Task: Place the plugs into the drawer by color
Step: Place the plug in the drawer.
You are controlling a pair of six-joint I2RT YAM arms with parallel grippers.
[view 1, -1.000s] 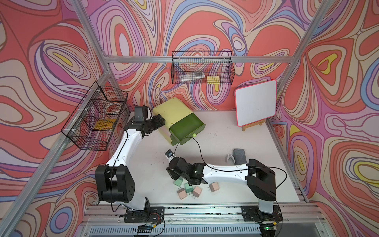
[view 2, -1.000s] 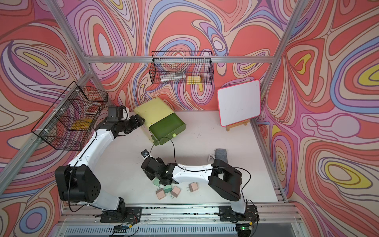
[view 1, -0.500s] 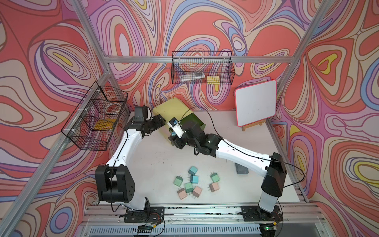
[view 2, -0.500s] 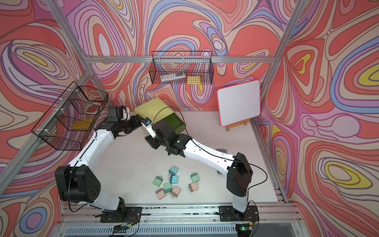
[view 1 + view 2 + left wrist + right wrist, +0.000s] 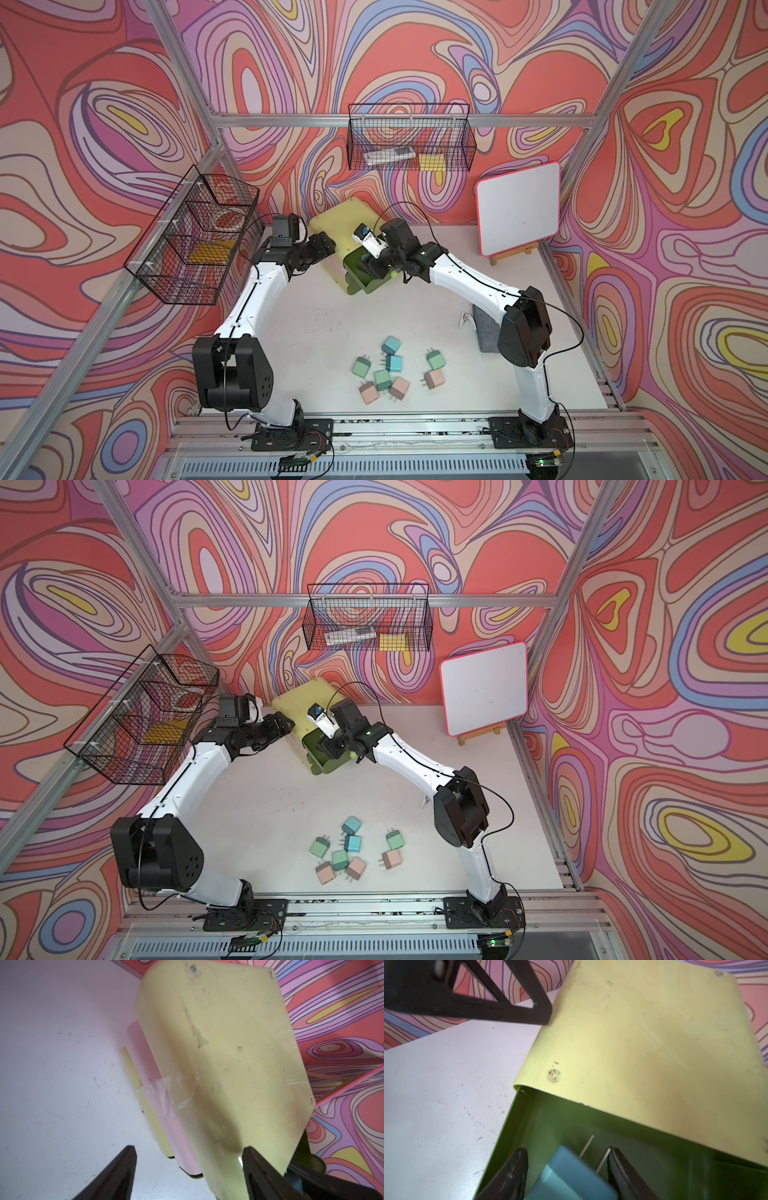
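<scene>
The pale yellow-green drawer cabinet (image 5: 338,222) stands at the back with its top olive drawer (image 5: 368,282) pulled out. My right gripper (image 5: 566,1150) hangs over that open drawer, shut on a blue plug (image 5: 571,1176) whose prongs point into it. My left gripper (image 5: 189,1148) is open at the cabinet's left side; one fingertip (image 5: 544,1016) touches the cabinet's edge. Several plugs lie near the table's front: two blue (image 5: 390,345) (image 5: 394,363), three green (image 5: 361,366) (image 5: 382,379) (image 5: 436,360), three pink (image 5: 368,392) (image 5: 399,388) (image 5: 434,379).
A grey felt eraser (image 5: 486,332) and a small white clip (image 5: 466,320) lie at the right. A whiteboard (image 5: 517,214) on an easel stands at the back right. Black wire baskets hang on the back wall (image 5: 409,143) and the left wall (image 5: 195,241).
My right arm has swung from the plug pile at the front up to the open drawer, carrying the blue plug. The left arm has stayed at the cabinet.
</scene>
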